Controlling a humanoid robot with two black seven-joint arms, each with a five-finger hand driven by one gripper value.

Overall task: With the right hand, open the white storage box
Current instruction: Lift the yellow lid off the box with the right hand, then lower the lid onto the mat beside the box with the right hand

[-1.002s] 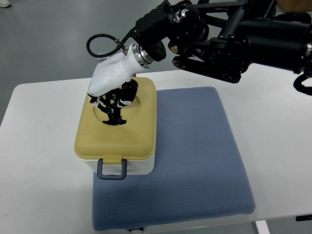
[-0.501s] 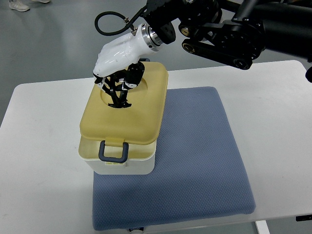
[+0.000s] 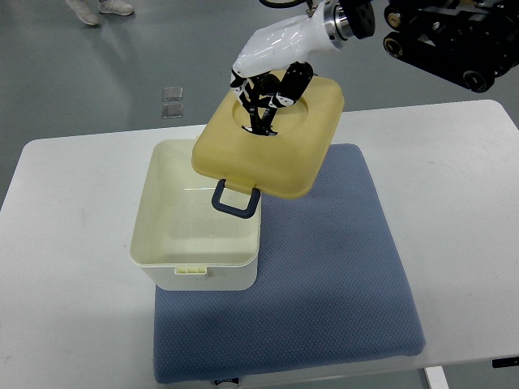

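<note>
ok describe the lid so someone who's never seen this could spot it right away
On the white table, find the open white box at the blue mat's left edge. Above it the right hand holds the lid: the only yellow thing, with a dark blue handle.

box on pad, lid above right

You find no readable text, label, brand, number or sign here: the yellow lid, the white storage box, the blue mat and the worktop all show plain surfaces.
</note>
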